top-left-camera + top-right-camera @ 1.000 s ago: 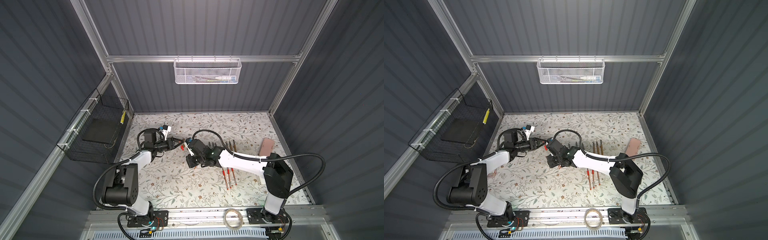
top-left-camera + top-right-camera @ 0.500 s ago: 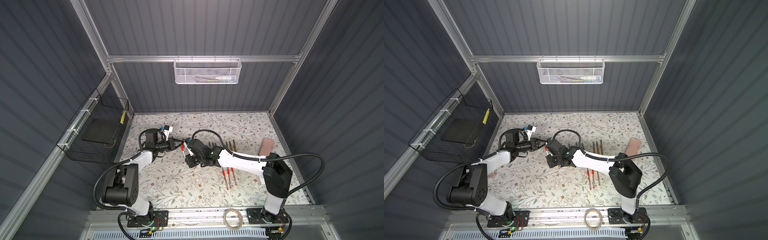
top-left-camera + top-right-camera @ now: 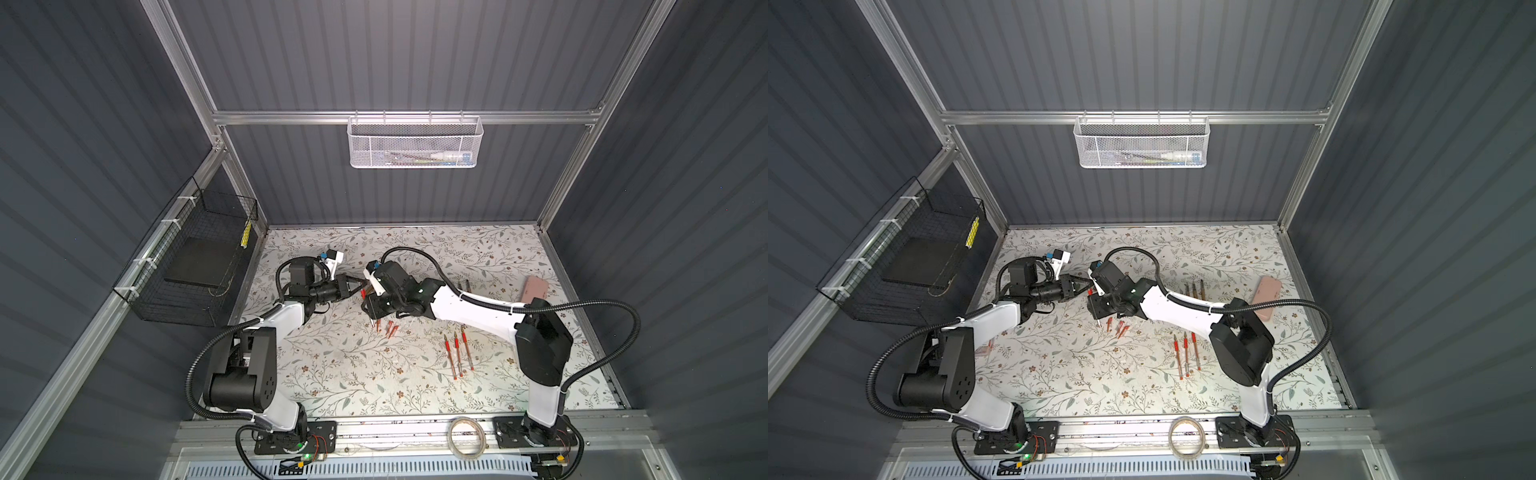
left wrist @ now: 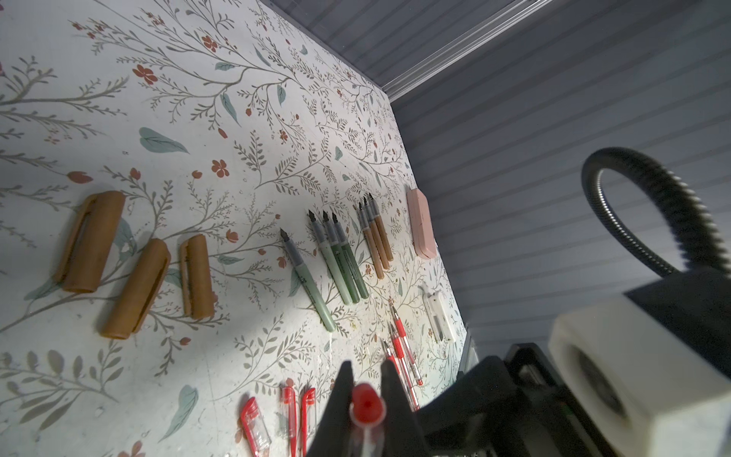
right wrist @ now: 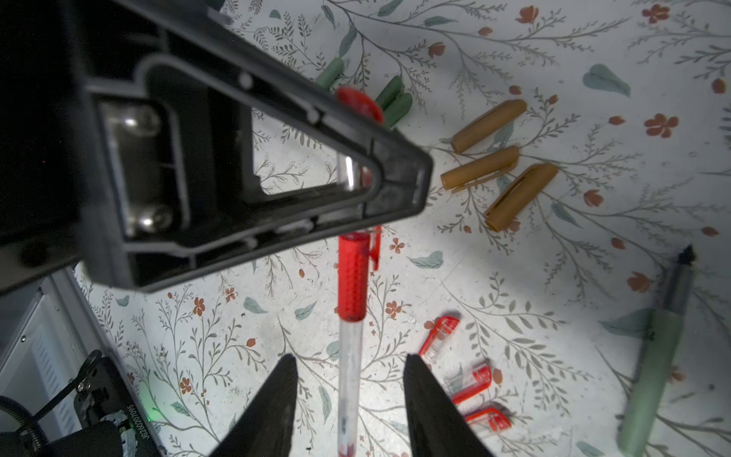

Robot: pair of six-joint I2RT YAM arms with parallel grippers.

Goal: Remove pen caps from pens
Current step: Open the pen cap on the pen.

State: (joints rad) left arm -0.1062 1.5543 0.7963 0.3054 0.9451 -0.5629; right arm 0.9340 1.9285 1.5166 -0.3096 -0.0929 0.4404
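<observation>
A clear-barrelled pen with a red band hangs between my two grippers above the table. My left gripper is shut on its red pen cap. My right gripper is open, its fingers standing clear on both sides of the barrel. In both top views the grippers meet tip to tip at the left middle. Three red caps and three gold-brown caps lie loose on the table, with green caps half hidden behind the left finger. Uncapped green pens, gold-brown pens and red pens lie in rows.
A pink case lies at the table's right side and a white flat bar lies near the red pens. A black wire basket hangs on the left wall and a white mesh basket on the back rail. A tape roll sits at the front.
My right gripper has opened off the pen's barrel. My left gripper has closed on the cap end. My left arm has hardly shifted, but my right arm has moved a little up and toward the back.
</observation>
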